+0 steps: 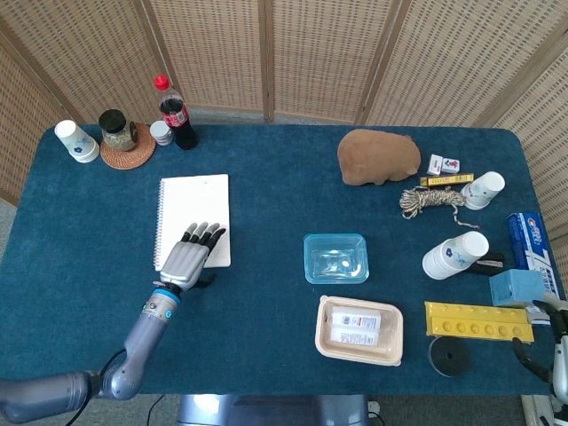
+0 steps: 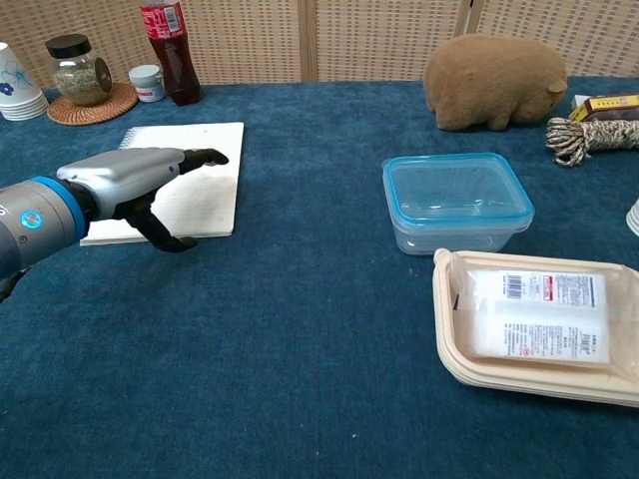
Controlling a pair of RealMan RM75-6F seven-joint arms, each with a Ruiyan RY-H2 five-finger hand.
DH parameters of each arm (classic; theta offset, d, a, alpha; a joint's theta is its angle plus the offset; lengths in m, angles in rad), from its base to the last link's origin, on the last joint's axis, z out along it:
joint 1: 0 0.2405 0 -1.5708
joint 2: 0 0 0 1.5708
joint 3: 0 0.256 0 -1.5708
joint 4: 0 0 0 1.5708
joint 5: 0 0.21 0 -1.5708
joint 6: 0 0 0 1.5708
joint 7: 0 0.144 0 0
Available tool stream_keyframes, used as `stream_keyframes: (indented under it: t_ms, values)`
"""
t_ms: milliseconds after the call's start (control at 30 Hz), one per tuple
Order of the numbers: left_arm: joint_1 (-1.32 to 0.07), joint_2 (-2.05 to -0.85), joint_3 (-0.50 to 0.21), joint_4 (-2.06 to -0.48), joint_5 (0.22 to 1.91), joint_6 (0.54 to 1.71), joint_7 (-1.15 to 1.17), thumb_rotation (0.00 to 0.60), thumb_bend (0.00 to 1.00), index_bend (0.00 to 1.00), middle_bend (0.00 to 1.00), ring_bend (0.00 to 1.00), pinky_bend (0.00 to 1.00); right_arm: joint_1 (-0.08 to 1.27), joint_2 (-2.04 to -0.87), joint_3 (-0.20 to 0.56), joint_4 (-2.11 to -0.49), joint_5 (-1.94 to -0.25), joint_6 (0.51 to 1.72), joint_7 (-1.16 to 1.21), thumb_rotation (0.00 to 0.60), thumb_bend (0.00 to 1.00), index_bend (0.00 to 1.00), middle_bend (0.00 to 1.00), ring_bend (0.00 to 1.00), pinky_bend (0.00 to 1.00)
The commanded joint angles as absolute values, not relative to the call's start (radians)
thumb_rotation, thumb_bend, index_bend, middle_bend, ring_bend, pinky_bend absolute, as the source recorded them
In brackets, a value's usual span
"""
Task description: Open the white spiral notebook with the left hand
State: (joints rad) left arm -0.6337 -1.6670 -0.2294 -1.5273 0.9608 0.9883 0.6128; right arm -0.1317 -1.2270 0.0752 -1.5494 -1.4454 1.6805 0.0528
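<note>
Notebook: the white spiral-bound paper notebook lay flat and closed on the blue felt tabletop, left of centre, spiral along its left edge.
Left robot hand: the left robot hand hovered over the notebook's near right corner, fingers stretched out and spread, thumb hanging below, nothing in it. From the chest view I couldn't tell if it was touching the cover.
Right robot hand: the right robot hand was barely in frame at the far right edge, so honestly can't say if it was open or closed.
Progress: pretty much zero done, I'd say. Cover was down, no page lifted. What's left looked like hooking the right-hand edge and flipping the cover over toward the spiral.
Labels: the red-capped cola bottle had a red label but too small to read. The beige plastic tray with a packaged item showed a barcode and printed lines, not legible. The blue and white carton had lettering I couldn't make out.
</note>
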Motion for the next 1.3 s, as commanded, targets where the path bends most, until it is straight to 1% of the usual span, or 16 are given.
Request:
stream_keyframes:
  t_ms: [33, 233, 567, 900, 1133, 1300]
  values:
    - [-0.656, -1.701, -0.234, -1.485, 0.942, 0.991, 0.607, 0.600, 0.28, 0.00, 0.02, 0.00, 0.00, -0.134, -1.227, 0.077, -1.548, -1.444, 1.681, 0.054, 0.600, 0.29, 0.25, 0.22, 0.18, 0.27]
    - [-0.684, -1.738, -0.243, -1.428, 0.926, 0.998, 0.584, 0.600, 0.28, 0.00, 0.03, 0.00, 0.00, -0.138, -1.228, 0.081, -1.546, -1.439, 1.680, 0.053, 0.600, 0.29, 0.25, 0.22, 0.18, 0.27]
    - [-0.704, -1.766, -0.239, -1.385, 0.914, 1.008, 0.569, 0.600, 0.29, 0.00, 0.04, 0.00, 0.00, -0.147, -1.231, 0.085, -1.536, -1.432, 1.682, 0.062, 0.600, 0.29, 0.25, 0.22, 0.18, 0.27]
    - [-0.697, -1.789, -0.236, -1.351, 0.950, 1.043, 0.498, 0.600, 0.28, 0.00, 0.05, 0.00, 0.00, -0.155, -1.233, 0.088, -1.529, -1.436, 1.690, 0.070, 0.600, 0.29, 0.25, 0.22, 0.18, 0.27]
    - [-0.674, -1.801, -0.245, -1.333, 1.009, 1.116, 0.426, 0.600, 0.28, 0.00, 0.06, 0.00, 0.01, -0.161, -1.232, 0.090, -1.531, -1.443, 1.702, 0.071, 0.600, 0.29, 0.25, 0.22, 0.18, 0.27]
    - [-0.626, -1.805, -0.268, -1.337, 1.059, 1.232, 0.345, 0.600, 0.28, 0.00, 0.08, 0.00, 0.02, -0.166, -1.231, 0.092, -1.532, -1.449, 1.712, 0.072, 0.600, 0.29, 0.25, 0.22, 0.18, 0.27]
